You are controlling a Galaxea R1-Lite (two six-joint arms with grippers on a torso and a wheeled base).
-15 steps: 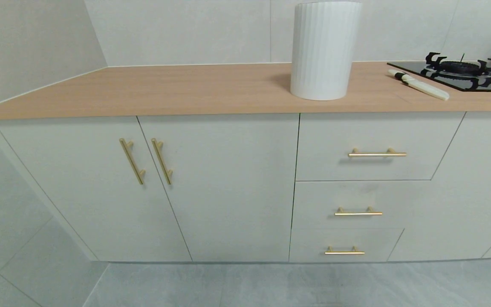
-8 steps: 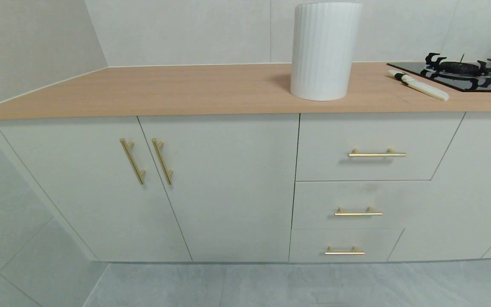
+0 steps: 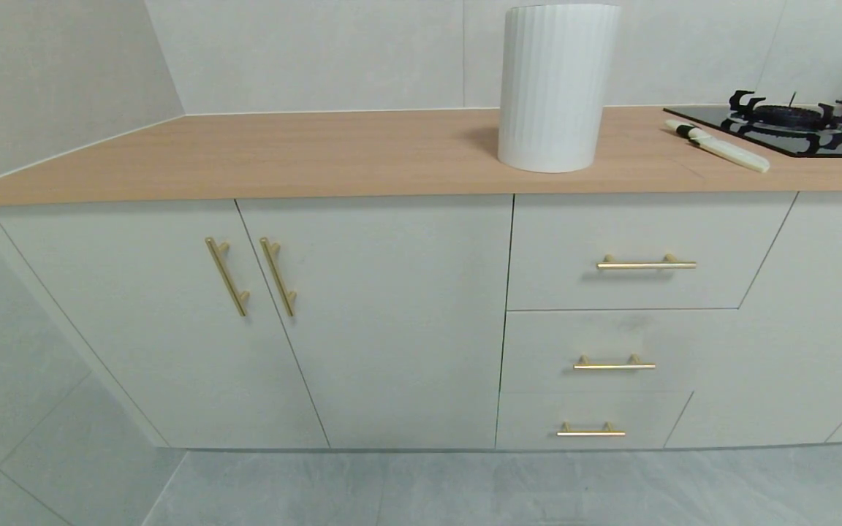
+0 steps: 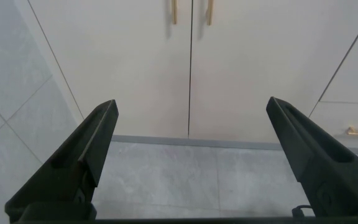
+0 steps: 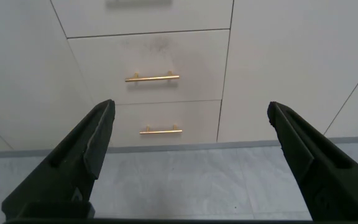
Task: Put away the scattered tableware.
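**Well below the counter, both grippers wide and empty**

Plainly the only loose piece of tableware in sight is a pale cream, knife-shaped utensil with a dark band near one end (image 3: 717, 145). It lies flat on the light wooden countertop (image 3: 319, 150) to the robot's right. It sits just beside the front corner of the black glass hob (image 3: 794, 135) and near the tall white ribbed cylinder (image 3: 554, 88).

The left gripper (image 4: 191, 107) has its dark fingers spread wide with nothing between them, and faces the foot of the pale double cabinet doors (image 4: 247, 68). The right gripper (image 5: 191, 107) is equally wide and empty, low in front of the pale drawers with brass bar handles (image 5: 152, 78).

The utensil looks light, stiff and smooth. Lying flat, it leaves little for fingers to get under. I would pinch it across its narrow width, near the middle or at the dark band, where a slip seems less likely.

For room, bare wood stretches left of the cylinder and between the cylinder and the utensil. The hob's black pan supports stand close behind it, so a descent from the front side looks safer. The counter's front edge is near enough that a nudge could send the utensil off.
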